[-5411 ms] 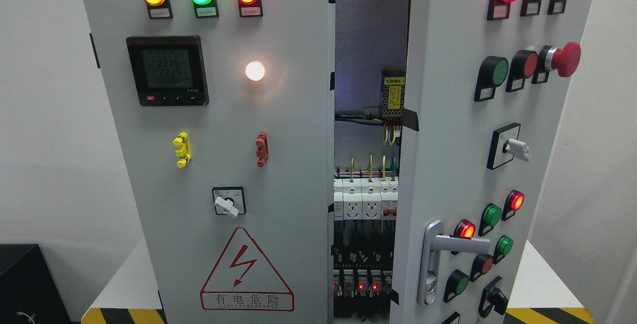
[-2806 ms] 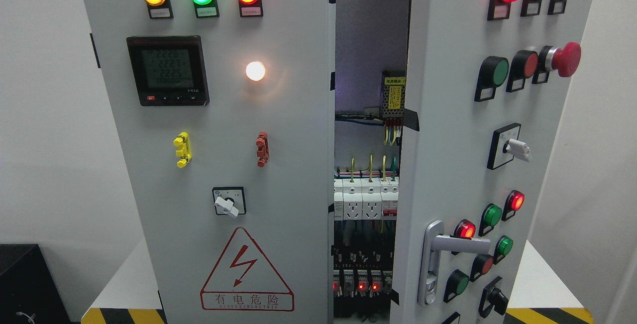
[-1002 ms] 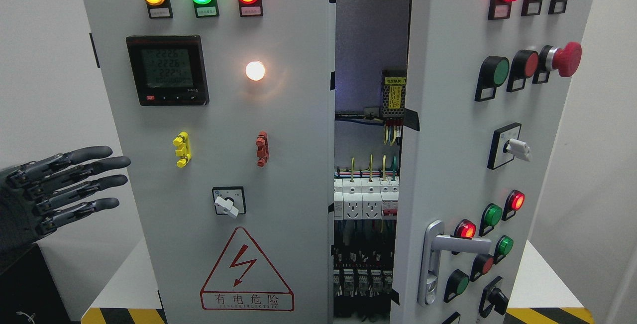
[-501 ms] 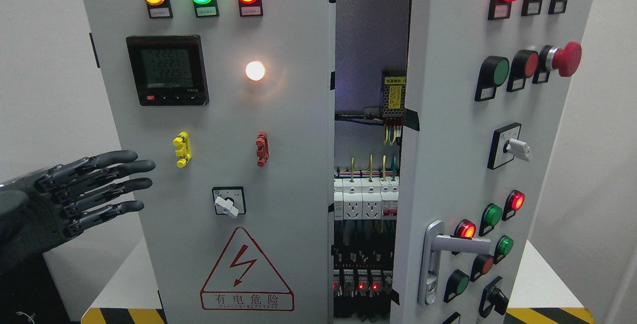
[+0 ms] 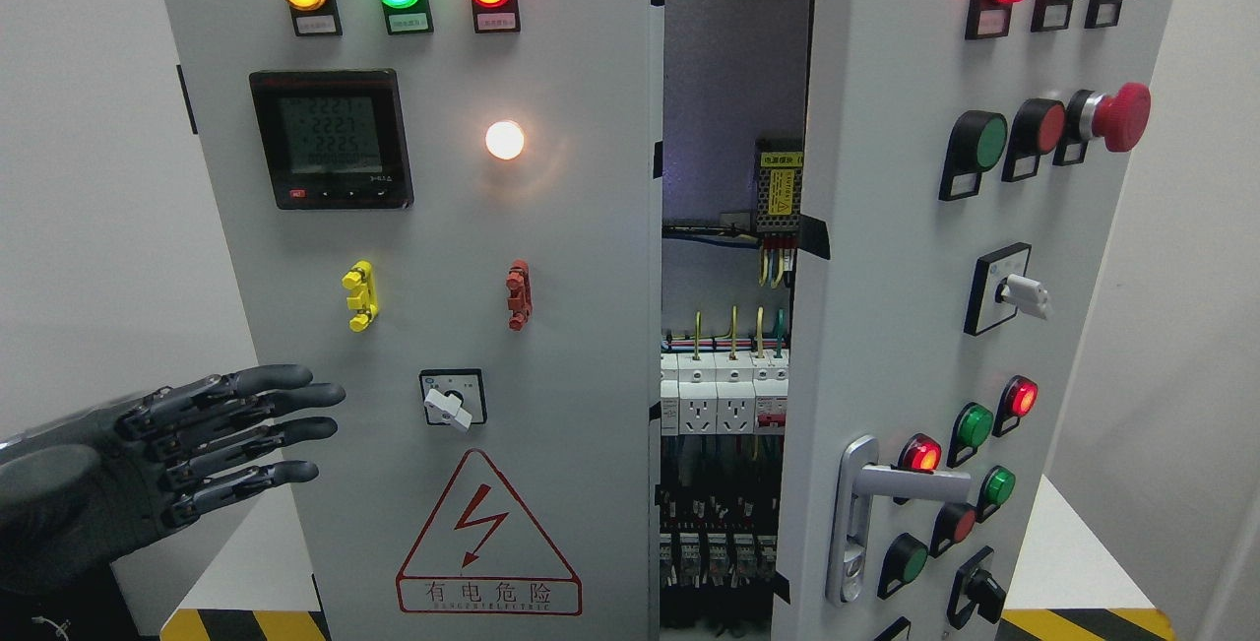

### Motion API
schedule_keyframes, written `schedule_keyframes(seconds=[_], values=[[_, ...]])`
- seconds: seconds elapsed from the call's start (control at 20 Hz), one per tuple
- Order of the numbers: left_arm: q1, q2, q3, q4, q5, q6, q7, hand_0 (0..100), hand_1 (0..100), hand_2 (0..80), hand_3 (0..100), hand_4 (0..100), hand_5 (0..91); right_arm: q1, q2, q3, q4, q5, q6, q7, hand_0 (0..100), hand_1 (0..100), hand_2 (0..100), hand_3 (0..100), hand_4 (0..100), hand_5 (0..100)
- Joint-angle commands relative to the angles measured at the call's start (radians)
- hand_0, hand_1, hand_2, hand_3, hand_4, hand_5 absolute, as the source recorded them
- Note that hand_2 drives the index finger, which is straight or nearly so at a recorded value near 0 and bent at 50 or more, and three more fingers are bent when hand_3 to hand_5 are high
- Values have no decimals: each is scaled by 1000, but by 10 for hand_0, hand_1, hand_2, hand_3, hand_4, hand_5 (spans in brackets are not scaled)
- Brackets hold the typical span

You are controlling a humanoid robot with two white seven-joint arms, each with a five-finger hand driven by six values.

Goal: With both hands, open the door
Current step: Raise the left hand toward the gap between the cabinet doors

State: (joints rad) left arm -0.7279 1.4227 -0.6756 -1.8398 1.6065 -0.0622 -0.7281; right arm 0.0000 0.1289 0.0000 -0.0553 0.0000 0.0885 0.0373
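Observation:
A grey electrical cabinet fills the head view. Its left door [image 5: 551,346] stands flat towards me, carrying three lit lamps, a black meter [image 5: 331,139] and a lightning warning triangle [image 5: 487,538]. The right door [image 5: 886,257] is swung partly open, with a silver lever handle [image 5: 891,483] low on it. Between the doors a gap shows breakers and wiring [image 5: 724,395]. My left hand [image 5: 231,439], black and jointed, comes in at the lower left with fingers stretched flat, holding nothing, in front of the left door's outer edge. The right arm is out of sight.
The cabinet stands on a white table [image 5: 246,552] with yellow-black hazard tape [image 5: 241,624] along its front edge. A red mushroom stop button [image 5: 1117,116] and several push buttons stick out from the right door. A black box [image 5: 49,611] sits at the lower left.
My left hand came into view from the left, then moved rightward and down, its fingertips now over the left door's lower outer edge. Doors have not moved.

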Motion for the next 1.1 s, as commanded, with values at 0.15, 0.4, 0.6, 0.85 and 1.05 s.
schedule_keyframes(seconds=[0.15, 0.4, 0.6, 0.85, 1.05], values=[[-596, -45, -658, -6, 38, -1, -5, 120, 556, 0, 0, 0, 0, -9, 0, 20, -1, 26, 1, 4, 103, 126, 0, 0, 0, 0], [-852, -195, -867, 75, 139, 2, -1, 120, 556, 0, 0, 0, 0, -9, 0, 18, 0, 26, 1, 4, 103, 126, 0, 0, 0, 0], [-895, -344, -924, 160, 151, 7, 15, 120, 556, 0, 0, 0, 0, -9, 0, 20, 0, 26, 1, 4, 103, 127, 0, 0, 0, 0], [-910, -504, -926, 166, 151, 10, 143, 120, 556, 0, 0, 0, 0, -9, 0, 18, 0, 26, 1, 4, 103, 127, 0, 0, 0, 0], [-949, -597, -924, 166, 155, 16, 164, 120, 556, 0, 0, 0, 0, -9, 0, 18, 0, 26, 1, 4, 103, 127, 0, 0, 0, 0]])
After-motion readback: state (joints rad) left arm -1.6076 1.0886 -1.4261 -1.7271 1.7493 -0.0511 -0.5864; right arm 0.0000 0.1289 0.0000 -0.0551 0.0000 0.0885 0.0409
